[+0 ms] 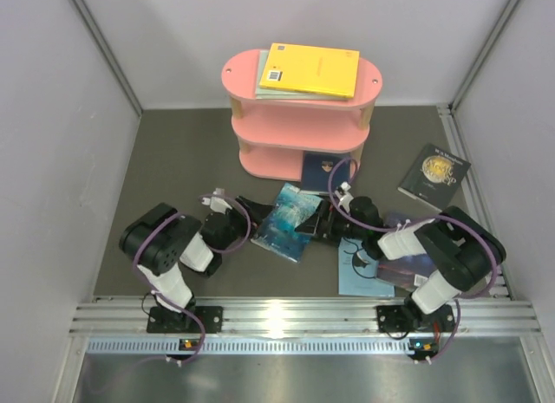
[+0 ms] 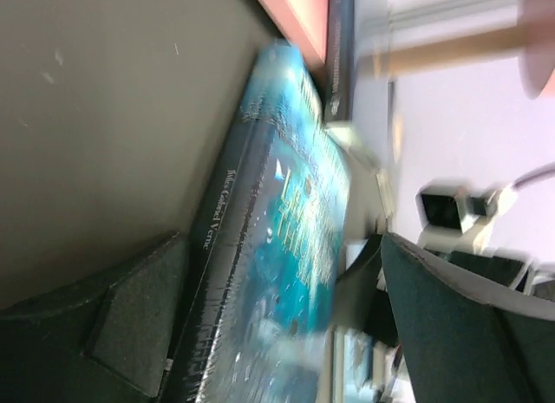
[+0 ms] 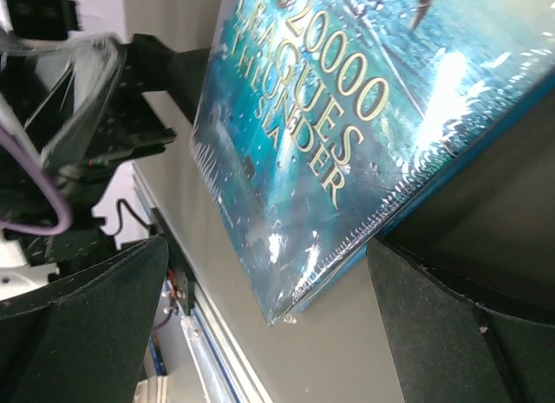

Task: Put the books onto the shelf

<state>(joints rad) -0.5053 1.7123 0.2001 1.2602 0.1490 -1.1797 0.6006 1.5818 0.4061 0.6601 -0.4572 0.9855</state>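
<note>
The pink shelf (image 1: 260, 117) stands at the back, with a yellow book (image 1: 312, 70) on its top board over a pale grey-green one (image 1: 262, 74). A navy book (image 1: 316, 171) sits at the bottom tier. The teal book (image 1: 289, 221) lies tilted on the mat between both grippers. My left gripper (image 1: 245, 214) is open, with the teal book (image 2: 286, 238) between its fingers and the spine beside the left finger (image 2: 130, 325). My right gripper (image 1: 325, 223) is open too, and the book's corner (image 3: 295, 186) is between its fingers.
A black book with a gold emblem (image 1: 434, 174) lies at the right on the mat. A light blue book (image 1: 360, 269) lies partly under the right arm. The shelf's bottom board (image 2: 299, 17) and a wooden post (image 2: 451, 52) are just beyond the teal book. The rail (image 1: 286, 316) runs along the near edge.
</note>
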